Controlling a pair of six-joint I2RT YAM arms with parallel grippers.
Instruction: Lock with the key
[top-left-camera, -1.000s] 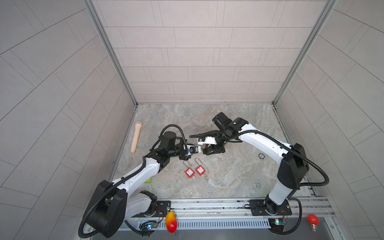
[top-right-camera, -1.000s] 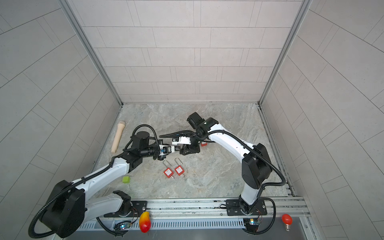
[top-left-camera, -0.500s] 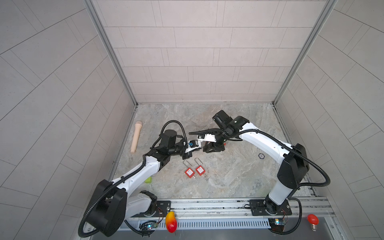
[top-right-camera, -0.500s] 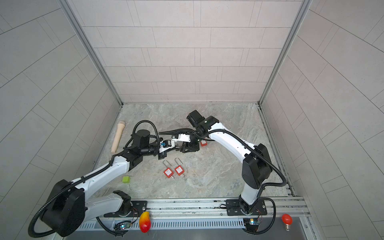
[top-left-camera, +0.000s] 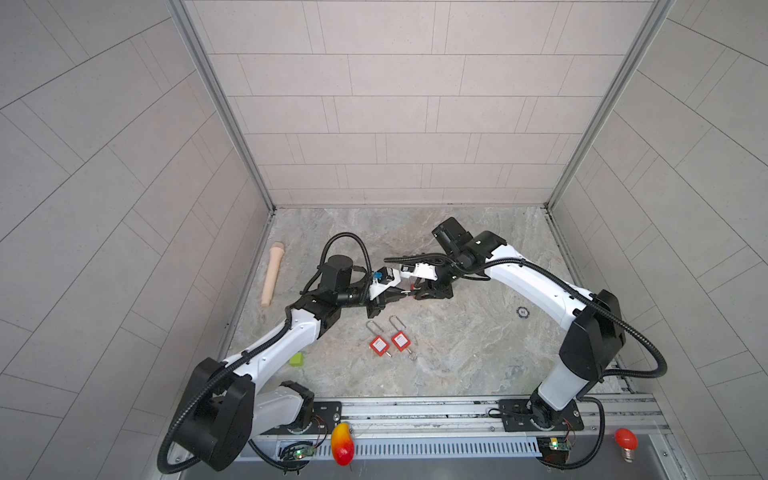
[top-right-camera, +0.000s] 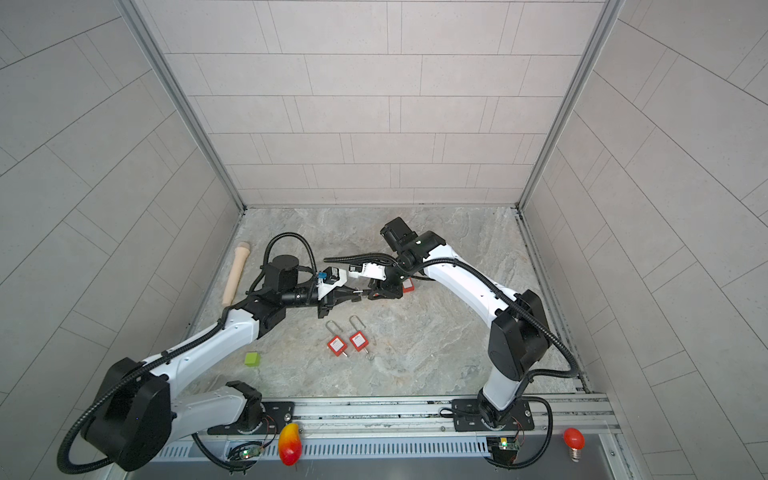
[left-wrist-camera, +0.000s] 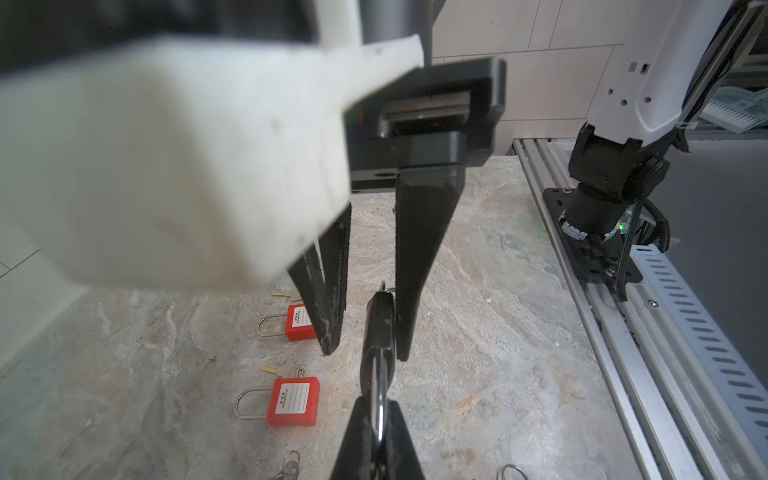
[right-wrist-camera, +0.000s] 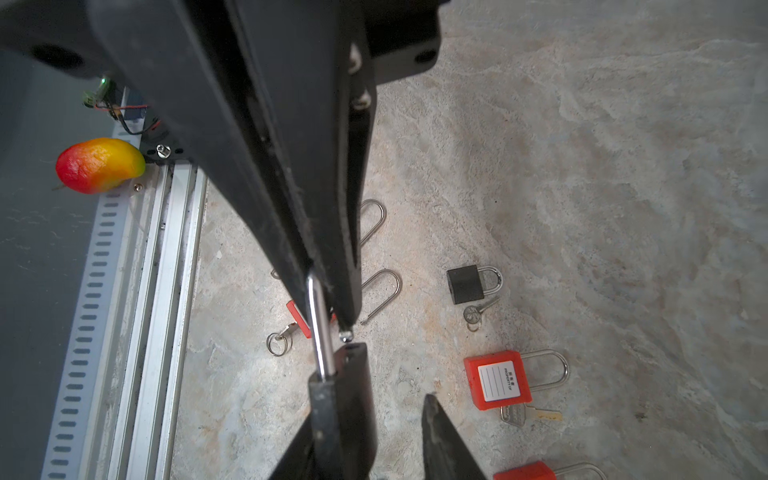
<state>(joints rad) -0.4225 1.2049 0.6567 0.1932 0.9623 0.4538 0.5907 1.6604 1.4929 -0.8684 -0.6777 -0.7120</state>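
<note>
While my left pincer (left-wrist-camera: 379, 409) is clamped on the shackle (left-wrist-camera: 379, 386) of the black padlock (left-wrist-camera: 379, 324), held above the surface (left-wrist-camera: 478, 374), my right pincer (left-wrist-camera: 365, 355) stands apart around its body, one finger (left-wrist-camera: 415, 270) touching.

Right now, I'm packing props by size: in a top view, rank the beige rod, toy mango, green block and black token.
Tied: beige rod and toy mango (rod longer, mango fatter).
Then green block.
Then black token.
</note>
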